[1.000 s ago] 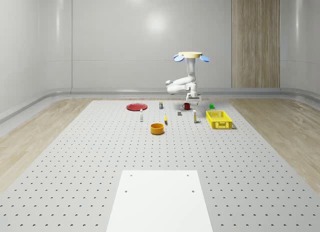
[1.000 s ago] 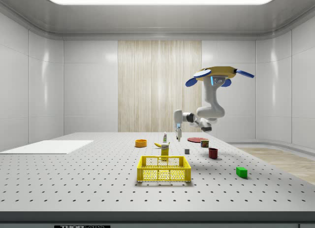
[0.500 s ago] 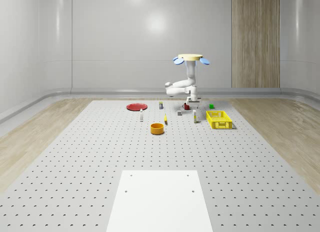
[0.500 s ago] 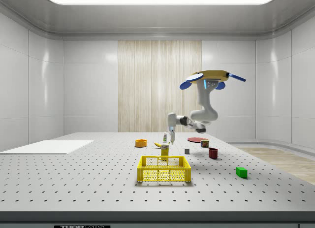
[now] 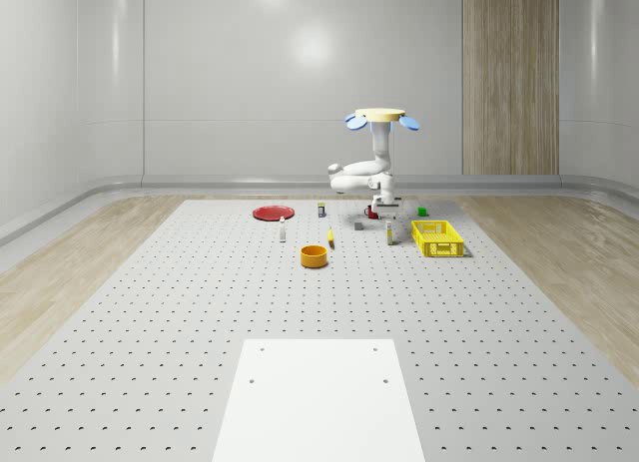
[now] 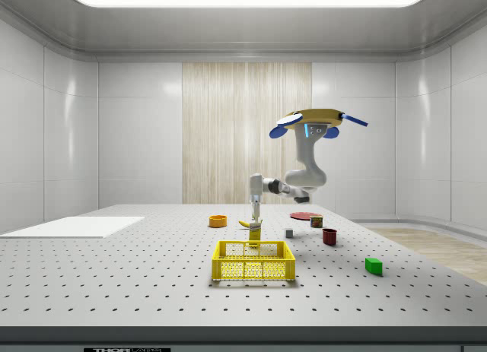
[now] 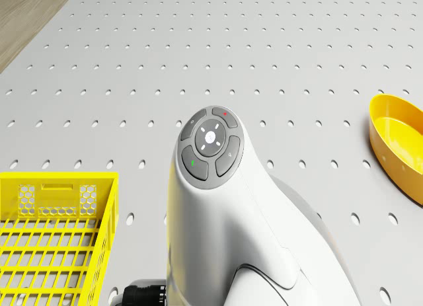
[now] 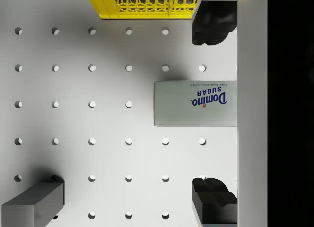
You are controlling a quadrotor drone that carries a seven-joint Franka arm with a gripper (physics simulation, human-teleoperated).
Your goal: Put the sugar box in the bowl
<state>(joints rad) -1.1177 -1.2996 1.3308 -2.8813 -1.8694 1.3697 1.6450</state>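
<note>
Side view: the claw (image 6: 256,222) has moved over the sugar box (image 6: 255,233), fingers spread.

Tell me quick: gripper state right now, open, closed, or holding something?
Gripper: open, holding nothing; its fingers straddle the top of the sugar box without touching it, the drone hovering above the table.
</note>
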